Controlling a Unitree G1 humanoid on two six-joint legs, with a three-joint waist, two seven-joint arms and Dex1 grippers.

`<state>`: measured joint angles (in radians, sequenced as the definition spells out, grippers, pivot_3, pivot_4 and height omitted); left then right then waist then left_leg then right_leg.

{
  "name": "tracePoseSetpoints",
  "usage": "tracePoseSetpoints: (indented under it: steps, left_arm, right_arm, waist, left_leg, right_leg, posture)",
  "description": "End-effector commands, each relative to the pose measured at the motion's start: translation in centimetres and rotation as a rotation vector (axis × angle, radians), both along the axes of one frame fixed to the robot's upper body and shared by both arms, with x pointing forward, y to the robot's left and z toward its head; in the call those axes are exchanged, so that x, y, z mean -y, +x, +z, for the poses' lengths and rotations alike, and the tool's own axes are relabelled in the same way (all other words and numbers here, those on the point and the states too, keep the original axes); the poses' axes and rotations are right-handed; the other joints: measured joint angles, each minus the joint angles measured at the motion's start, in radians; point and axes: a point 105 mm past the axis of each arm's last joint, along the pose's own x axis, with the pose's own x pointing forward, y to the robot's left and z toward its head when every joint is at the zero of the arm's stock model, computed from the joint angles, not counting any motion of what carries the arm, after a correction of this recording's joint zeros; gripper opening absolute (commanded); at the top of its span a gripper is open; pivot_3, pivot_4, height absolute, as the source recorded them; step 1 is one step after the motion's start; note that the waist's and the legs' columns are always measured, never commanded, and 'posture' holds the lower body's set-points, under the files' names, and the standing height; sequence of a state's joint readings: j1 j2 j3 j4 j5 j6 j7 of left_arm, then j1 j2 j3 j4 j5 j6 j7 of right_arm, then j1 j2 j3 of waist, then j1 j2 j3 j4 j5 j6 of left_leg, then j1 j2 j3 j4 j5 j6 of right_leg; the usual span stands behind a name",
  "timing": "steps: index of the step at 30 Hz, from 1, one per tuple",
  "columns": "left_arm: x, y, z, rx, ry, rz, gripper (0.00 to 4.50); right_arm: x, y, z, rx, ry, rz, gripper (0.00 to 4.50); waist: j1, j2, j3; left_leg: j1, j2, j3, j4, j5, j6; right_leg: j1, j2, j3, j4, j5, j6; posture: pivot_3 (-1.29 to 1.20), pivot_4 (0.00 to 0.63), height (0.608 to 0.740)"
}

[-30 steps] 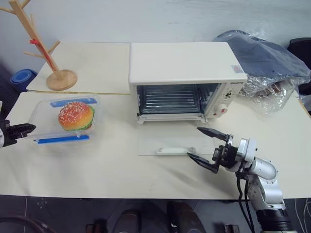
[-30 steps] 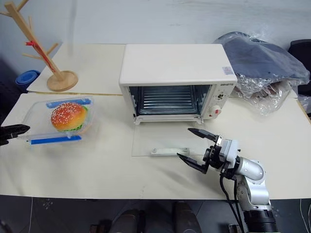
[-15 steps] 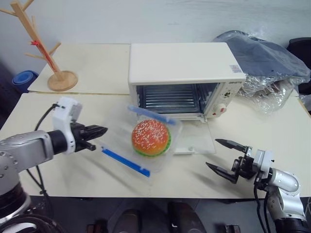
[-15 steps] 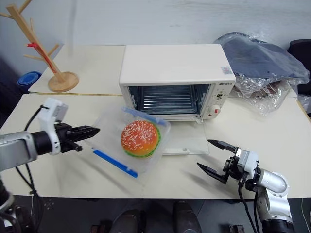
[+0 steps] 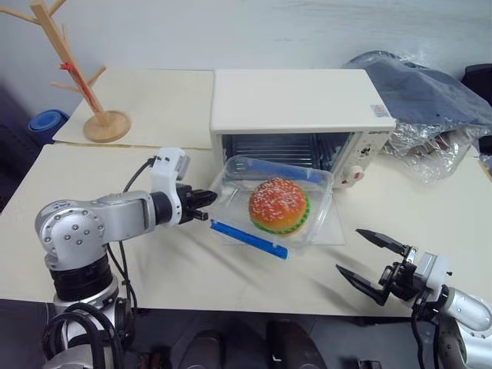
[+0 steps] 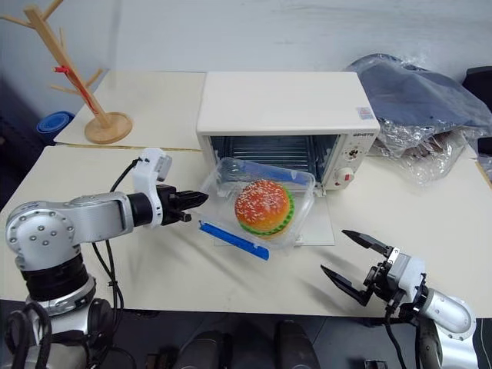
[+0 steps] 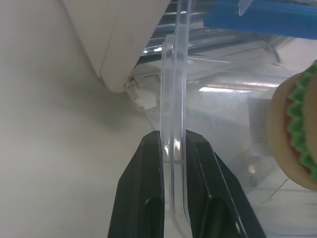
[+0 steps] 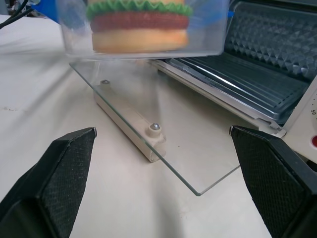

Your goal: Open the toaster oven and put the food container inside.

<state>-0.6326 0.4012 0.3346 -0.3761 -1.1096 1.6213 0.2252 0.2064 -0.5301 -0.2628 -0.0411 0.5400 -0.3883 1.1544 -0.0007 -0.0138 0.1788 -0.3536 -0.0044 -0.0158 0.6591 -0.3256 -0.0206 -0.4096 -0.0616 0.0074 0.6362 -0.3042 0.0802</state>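
The cream-white toaster oven (image 5: 300, 100) stands at the back of the table, its glass door (image 8: 198, 148) folded down flat in front of it and the wire rack (image 8: 267, 74) showing inside. The clear food container (image 5: 273, 204), with blue clip strips and a burger toy inside, hangs tilted just above the open door, right in front of the oven's mouth. My left gripper (image 5: 201, 216) is shut on the container's left rim, and the fingers (image 7: 148, 163) pinch the thin plastic edge. My right gripper (image 5: 350, 250) stands open near the table's front right, apart from the door.
A wooden mug tree (image 5: 77, 84) stands at the back left with a blue bowl (image 5: 48, 121) beyond the table's edge. A dark cloth over crinkled plastic (image 5: 430, 100) lies right of the oven. The door's white handle (image 8: 130, 119) points toward the front edge.
My left arm has swung to the right, carrying the container from the table's left side to the front of the oven. My right gripper drew back toward the front right corner, still open.
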Motion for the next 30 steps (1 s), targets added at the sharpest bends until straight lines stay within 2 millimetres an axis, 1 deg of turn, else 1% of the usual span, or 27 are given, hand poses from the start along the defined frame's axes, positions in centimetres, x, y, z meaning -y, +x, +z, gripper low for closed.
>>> tracePoseSetpoints:
  steps: [1, 4, 7, 9, 11, 12, 14, 16, 18, 19, 20, 21, 22, 23, 24, 25, 26, 28, 30]
  left_arm:
    - [0.5, 0.4, 0.7, 0.029, -0.004, -0.008, 1.43]
    - [0.8, 0.6, 1.4, 0.055, -0.034, -0.015, 2.24]
    - [0.6, 0.5, 3.6, 0.115, -0.140, -0.071, 3.19]
    - [-0.5, -0.4, 4.9, 0.148, -0.168, -0.145, 3.19]
    - [-2.2, -1.6, 5.4, 0.152, -0.172, -0.215, 3.19]
    - [-3.0, -2.2, 5.3, 0.144, -0.167, -0.248, 3.20]
    - [-5.0, -2.8, 5.1, 0.182, -0.117, -0.278, 3.21]
    - [-6.5, -3.7, 4.3, 0.238, -0.041, -0.370, 2.83]
    - [-7.0, -4.6, 3.4, 0.258, 0.001, -0.472, 2.33]
    - [-7.2, -5.2, 2.0, 0.235, 0.043, -0.527, 2.12]
    - [-7.1, -6.0, 0.8, 0.214, 0.071, -0.588, 1.74]
    - [-6.9, -6.7, -0.2, 0.197, 0.086, -0.648, 1.56]
    - [-6.8, -7.2, -0.7, 0.191, 0.094, -0.685, 1.27]
    - [-6.1, -7.6, -1.2, 0.182, 0.070, -0.712, 0.96]
    - [-5.4, -7.8, -1.6, 0.184, 0.047, -0.723, 0.69]
    - [-4.6, -7.7, -1.9, 0.205, 0.032, -0.734, 0.33]
    - [-3.9, -7.7, -2.2, 0.219, 0.026, -0.744, 0.02]
    - [-2.8, -7.0, -2.9, 0.271, 0.046, -0.742, 0.02]
    - [-2.2, -6.1, -3.3, 0.306, 0.059, -0.715, 0.02]
  right_arm:
    - [0.3, -0.4, 1.3, 0.056, 0.021, -0.038, 4.50]
    - [0.2, -0.6, 1.4, 0.052, 0.026, -0.053, 4.50]
    - [0.1, -1.0, 1.9, 0.029, 0.023, -0.066, 4.50]
    - [0.2, -1.2, 2.6, 0.001, 0.014, -0.062, 4.50]
    - [-0.1, -1.8, 2.9, -0.082, 0.004, -0.012, 4.50]
    - [-0.4, -2.3, 3.1, -0.124, -0.003, 0.030, 4.32]
    - [-1.4, -3.4, 2.9, -0.242, -0.043, 0.127, 3.87]
    - [-3.0, -4.8, 2.7, -0.348, -0.084, 0.244, 3.24]
    - [-4.1, -5.6, 2.6, -0.402, -0.106, 0.310, 2.53]
    - [-4.9, -5.7, 2.5, -0.423, -0.116, 0.338, 2.20]
    - [-5.7, -5.7, 2.3, -0.433, -0.127, 0.359, 1.84]
    - [-6.4, -5.6, 2.2, -0.435, -0.136, 0.374, 1.59]
    - [-6.7, -5.5, 2.2, -0.435, -0.141, 0.380, 1.27]
    - [-7.3, -5.2, 2.1, -0.431, -0.142, 0.385, 0.89]
    - [-7.9, -4.8, 2.2, -0.419, -0.139, 0.384, 0.62]
    - [-8.5, -4.3, 2.3, -0.405, -0.131, 0.383, 0.20]
    - [-9.0, -3.9, 2.5, -0.396, -0.122, 0.384, 0.00]
    - [-9.9, -2.6, 2.8, -0.356, -0.103, 0.352, 0.00]
    - [-10.5, -1.9, 3.3, -0.339, -0.073, 0.344, 0.00]
  waist:
    - [0.001, 0.000, 0.000]
    - [0.001, 0.000, 0.000]
    - [0.000, 0.000, 0.000]
    - [-0.004, 0.000, 0.000]
    - [-0.013, 0.001, 0.001]
    - [-0.014, 0.001, 0.000]
    - [-0.019, 0.002, 0.000]
    - [-0.015, 0.002, 0.001]
    - [-0.007, 0.001, 0.001]
    - [-0.002, 0.001, 0.000]
    - [0.000, 0.001, 0.000]
    - [0.000, 0.001, 0.000]
    - [0.000, 0.001, 0.000]
    - [0.003, 0.001, 0.000]
    - [0.007, 0.001, 0.001]
    - [0.011, 0.001, 0.000]
    - [0.013, 0.001, 0.000]
    - [0.018, 0.001, 0.000]
    - [0.021, 0.001, 0.000]
  left_leg:
    - [0.000, 0.000, 0.000, 0.000, 0.000, 0.000]
    - [0.000, 0.000, 0.000, 0.000, 0.000, 0.000]
    - [0.000, 0.000, 0.000, 0.000, 0.000, -0.001]
    - [-0.001, 0.001, 0.000, 0.000, 0.001, -0.001]
    - [0.000, 0.001, 0.001, 0.000, 0.001, -0.002]
    - [0.001, 0.001, 0.002, -0.001, 0.001, -0.003]
    - [0.001, 0.002, 0.001, -0.002, 0.002, -0.003]
    - [0.002, 0.001, 0.001, -0.005, 0.003, -0.004]
    - [0.002, 0.001, 0.001, -0.007, 0.003, -0.003]
    - [0.002, 0.002, 0.000, -0.007, 0.003, -0.003]
    - [0.002, 0.002, 0.000, -0.007, 0.003, -0.002]
    - [0.002, 0.002, 0.000, -0.007, 0.003, -0.001]
    - [0.002, 0.002, 0.000, -0.008, 0.003, -0.001]
    - [0.002, 0.002, 0.000, -0.009, 0.002, 0.001]
    - [0.000, 0.002, -0.001, -0.009, -0.002, 0.008]
    - [-0.001, 0.002, -0.002, -0.008, -0.002, 0.009]
    - [-0.002, 0.002, -0.002, -0.008, -0.003, 0.010]
    - [-0.002, 0.001, -0.002, -0.007, -0.004, 0.011]
    - [-0.003, 0.001, -0.002, -0.007, -0.004, 0.011]
  right_leg:
    - [0.000, 0.000, 0.000, 0.000, 0.000, 0.000]
    - [0.000, 0.000, 0.000, 0.000, 0.000, 0.000]
    - [0.000, 0.000, 0.000, 0.000, 0.000, 0.000]
    - [0.000, 0.001, 0.000, 0.000, 0.000, 0.000]
    - [-0.001, 0.002, 0.001, 0.001, 0.000, 0.000]
    - [-0.001, 0.002, 0.001, 0.001, 0.000, -0.001]
    - [-0.001, 0.002, 0.001, 0.000, -0.001, -0.002]
    - [0.000, 0.001, 0.001, -0.001, -0.002, -0.003]
    - [0.000, 0.001, 0.000, -0.002, -0.003, -0.004]
    - [0.000, 0.001, 0.000, -0.004, -0.003, -0.004]
    - [0.001, 0.001, 0.000, -0.005, -0.003, -0.004]
    - [0.001, 0.000, 0.000, -0.006, -0.002, -0.004]
    - [0.001, -0.001, 0.000, -0.007, -0.002, -0.004]
    - [0.001, -0.001, 0.000, -0.008, -0.002, -0.004]
    - [0.000, -0.002, 0.000, -0.009, -0.002, -0.004]
    - [0.000, -0.003, -0.001, -0.009, -0.002, -0.004]
    - [0.000, -0.003, -0.001, -0.010, -0.002, -0.003]
    - [0.000, -0.004, -0.001, -0.010, -0.001, -0.002]
    - [-0.001, -0.004, -0.001, -0.010, -0.001, -0.002]
  posture:
    - [0.00, 0.150, 0.740]
    - [0.00, 0.150, 0.740]
    - [0.00, 0.150, 0.740]
    - [0.00, 0.150, 0.740]
    - [0.00, 0.150, 0.740]
    - [0.00, 0.150, 0.740]
    - [0.00, 0.150, 0.740]
    - [0.00, 0.150, 0.740]
    - [0.00, 0.150, 0.740]
    - [0.00, 0.150, 0.740]
    - [0.00, 0.150, 0.740]
    - [0.00, 0.150, 0.740]
    - [0.00, 0.150, 0.740]
    - [0.00, 0.150, 0.740]
    - [0.00, 0.150, 0.740]
    - [0.00, 0.150, 0.740]
    - [0.00, 0.150, 0.740]
    - [0.00, 0.150, 0.740]
    - [0.00, 0.150, 0.740]
